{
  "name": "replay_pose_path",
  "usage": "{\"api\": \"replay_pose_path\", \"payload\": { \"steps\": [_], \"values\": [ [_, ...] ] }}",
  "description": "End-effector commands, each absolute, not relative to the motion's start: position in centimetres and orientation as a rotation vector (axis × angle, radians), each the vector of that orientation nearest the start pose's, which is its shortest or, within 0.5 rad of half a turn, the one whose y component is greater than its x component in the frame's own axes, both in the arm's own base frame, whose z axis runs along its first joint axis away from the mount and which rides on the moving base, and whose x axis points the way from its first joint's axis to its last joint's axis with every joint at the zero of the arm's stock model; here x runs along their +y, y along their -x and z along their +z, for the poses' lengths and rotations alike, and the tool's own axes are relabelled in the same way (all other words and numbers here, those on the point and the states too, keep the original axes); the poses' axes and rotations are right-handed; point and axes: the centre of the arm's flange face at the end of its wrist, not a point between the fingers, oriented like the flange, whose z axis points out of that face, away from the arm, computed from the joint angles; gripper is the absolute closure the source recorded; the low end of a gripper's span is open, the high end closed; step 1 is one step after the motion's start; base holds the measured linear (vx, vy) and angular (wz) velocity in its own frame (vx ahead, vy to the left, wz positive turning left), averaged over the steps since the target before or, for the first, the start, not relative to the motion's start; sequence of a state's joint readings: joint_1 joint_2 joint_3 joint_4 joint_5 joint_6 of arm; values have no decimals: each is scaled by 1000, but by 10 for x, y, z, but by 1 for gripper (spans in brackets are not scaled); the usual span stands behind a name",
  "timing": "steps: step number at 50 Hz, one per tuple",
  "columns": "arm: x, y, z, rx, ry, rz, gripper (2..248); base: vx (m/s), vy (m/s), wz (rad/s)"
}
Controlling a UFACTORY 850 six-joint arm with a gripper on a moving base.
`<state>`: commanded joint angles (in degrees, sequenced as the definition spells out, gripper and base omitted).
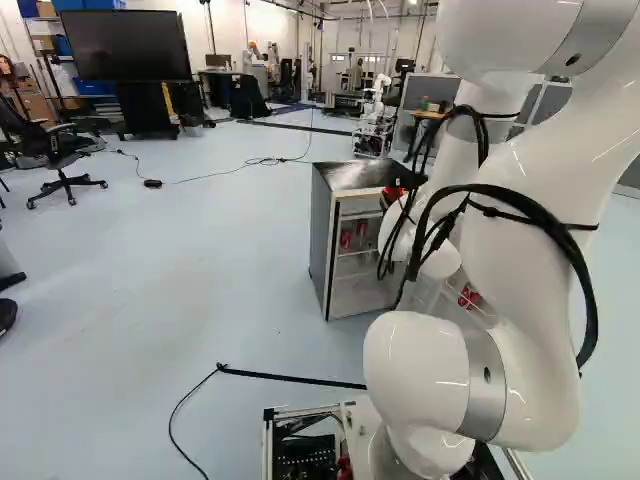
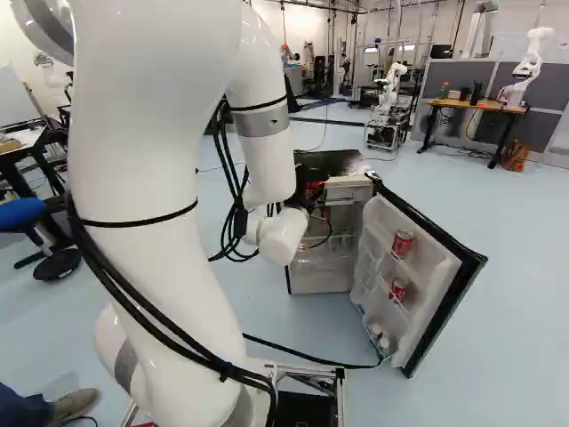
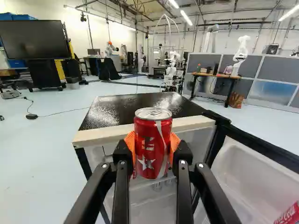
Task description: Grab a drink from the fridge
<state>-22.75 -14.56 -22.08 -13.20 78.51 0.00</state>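
In our gripper (image 3: 152,147) we have the red can (image 3: 153,145) grasped, before the fridge's (image 3: 126,112) top front edge. The grabbing seems done; next we should back away, avoiding the door (image 2: 413,276).

The claw (image 2: 311,193) grips an upright red can (image 3: 152,144)

right base view: can (image 3: 152,147) in gripper (image 2: 313,190) | fridge (image 2: 322,278) behind | door (image 2: 436,277) at right | other cans (image 2: 403,242) on door
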Motion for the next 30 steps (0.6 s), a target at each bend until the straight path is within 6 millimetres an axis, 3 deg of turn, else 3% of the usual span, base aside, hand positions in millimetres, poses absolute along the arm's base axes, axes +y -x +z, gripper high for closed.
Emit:
{"api": "replay_pose_path", "payload": {
  "steps": [30],
  "values": [
    [-138, -412, 339, 122, 2345, -2277, 158, 0, 0, 0]
  ]
}}
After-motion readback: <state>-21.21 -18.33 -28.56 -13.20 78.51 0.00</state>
